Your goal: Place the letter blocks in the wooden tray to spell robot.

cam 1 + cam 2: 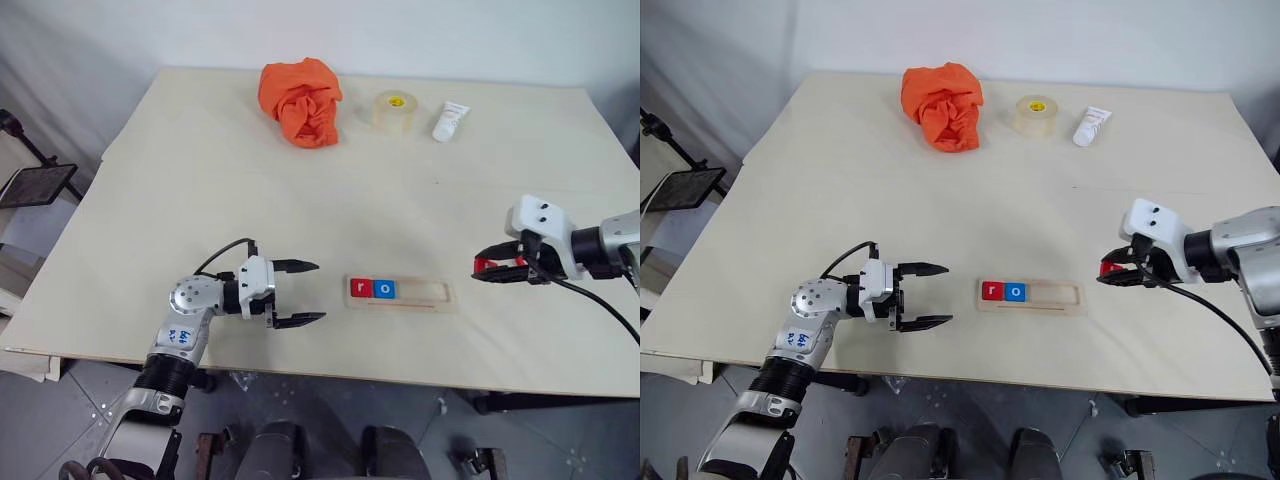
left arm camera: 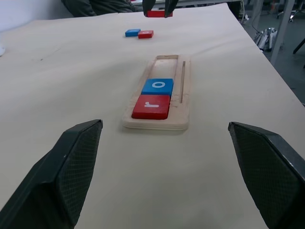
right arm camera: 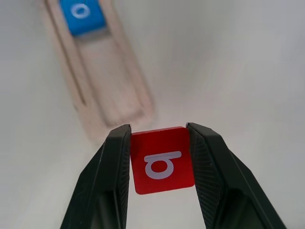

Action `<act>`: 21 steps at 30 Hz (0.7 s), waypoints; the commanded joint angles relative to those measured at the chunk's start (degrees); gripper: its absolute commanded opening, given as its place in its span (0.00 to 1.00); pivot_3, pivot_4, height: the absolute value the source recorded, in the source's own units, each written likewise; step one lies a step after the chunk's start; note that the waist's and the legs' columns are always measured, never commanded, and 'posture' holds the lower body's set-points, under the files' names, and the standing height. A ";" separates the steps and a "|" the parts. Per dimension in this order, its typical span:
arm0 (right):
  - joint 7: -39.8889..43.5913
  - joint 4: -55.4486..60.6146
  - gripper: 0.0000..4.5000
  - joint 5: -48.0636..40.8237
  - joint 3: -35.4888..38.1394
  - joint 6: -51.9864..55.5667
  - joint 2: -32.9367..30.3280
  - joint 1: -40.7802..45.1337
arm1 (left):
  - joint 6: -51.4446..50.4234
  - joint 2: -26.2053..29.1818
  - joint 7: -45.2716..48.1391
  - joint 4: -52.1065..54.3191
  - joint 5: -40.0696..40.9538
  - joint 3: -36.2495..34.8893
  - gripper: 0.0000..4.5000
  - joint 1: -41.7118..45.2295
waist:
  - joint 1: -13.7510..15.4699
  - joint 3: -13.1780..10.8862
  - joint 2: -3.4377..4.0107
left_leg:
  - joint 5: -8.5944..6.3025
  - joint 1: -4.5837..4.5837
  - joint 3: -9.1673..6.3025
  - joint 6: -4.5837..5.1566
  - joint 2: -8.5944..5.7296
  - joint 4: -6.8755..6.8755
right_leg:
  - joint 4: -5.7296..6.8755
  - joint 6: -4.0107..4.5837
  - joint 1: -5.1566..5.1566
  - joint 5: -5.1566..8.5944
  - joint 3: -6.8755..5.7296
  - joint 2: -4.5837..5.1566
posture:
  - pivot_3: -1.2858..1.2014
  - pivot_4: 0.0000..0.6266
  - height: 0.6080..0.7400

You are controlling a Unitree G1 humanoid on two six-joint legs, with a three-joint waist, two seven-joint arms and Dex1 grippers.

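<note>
Letter blocks were in three places. A red "r" (image 2: 151, 106) and a blue "o" (image 2: 157, 86) lay side by side at one end of the wooden tray (image 1: 400, 293) on the table (image 1: 200, 170). The right gripper (image 3: 161, 164) held a red "b" (image 3: 162, 160) between its two fingers (image 3: 112, 176), above the table, beyond the free end of the tray. The left gripper (image 1: 297, 293) was near the tray's filled end, its fingers (image 2: 71, 162) wide apart and empty. Two more blocks, one blue (image 2: 132, 32) and one red (image 2: 146, 34), lay on the table beyond the tray.
</note>
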State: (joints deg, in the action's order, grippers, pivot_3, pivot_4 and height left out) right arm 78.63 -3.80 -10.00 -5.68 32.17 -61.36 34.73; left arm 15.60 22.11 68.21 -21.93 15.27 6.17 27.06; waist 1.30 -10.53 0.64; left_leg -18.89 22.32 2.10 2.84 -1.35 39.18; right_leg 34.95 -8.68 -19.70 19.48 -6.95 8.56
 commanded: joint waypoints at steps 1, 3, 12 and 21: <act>0.71 4.12 0.31 0.15 -3.32 2.65 1.47 2.77 | 1.63 -0.34 0.71 -0.61 -0.14 0.21 1.00 1.31 | 0.02 0.00 0.00 | 0.00 0.01 0.00 0.00 -0.01 0.00 | 0.00 0.00 -0.01 0.00 0.00 0.00 | 0.52 0.24 1.00; 0.39 4.88 0.31 1.06 -6.41 3.49 3.68 5.14 | 2.14 -0.43 0.99 -1.10 -0.17 0.30 1.00 1.52 | -0.08 0.00 0.00 | 0.00 0.01 0.00 0.00 0.00 0.00 | 0.02 0.00 -0.03 0.00 0.00 0.00 | 0.52 0.24 1.00; -1.46 8.15 0.31 3.53 -14.11 7.27 9.42 9.16 | 3.50 -0.59 1.75 -1.00 -0.32 1.10 1.00 0.81 | 0.06 0.00 0.00 | 0.00 0.08 -0.05 0.00 -0.05 0.00 | 0.14 0.00 -0.13 0.00 -0.03 0.02 | 0.52 0.24 1.00; -2.64 5.98 0.31 5.47 -16.48 5.93 11.89 10.42 | 3.81 -0.71 1.31 -0.76 -0.36 1.14 1.00 0.61 | -0.18 0.00 0.00 | 0.00 0.07 -0.04 0.00 -0.03 0.00 | 0.16 0.00 -0.15 0.00 -0.05 0.00 | 0.52 0.24 1.00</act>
State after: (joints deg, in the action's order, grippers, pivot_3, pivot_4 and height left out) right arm 76.31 1.96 -5.19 -22.37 38.79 -49.57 44.01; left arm 18.52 21.36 69.58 -23.55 15.06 7.38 28.05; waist 1.12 -10.53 0.64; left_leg -18.89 22.40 2.06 2.84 -1.39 39.18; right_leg 35.11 -8.68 -19.86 19.48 -7.00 8.56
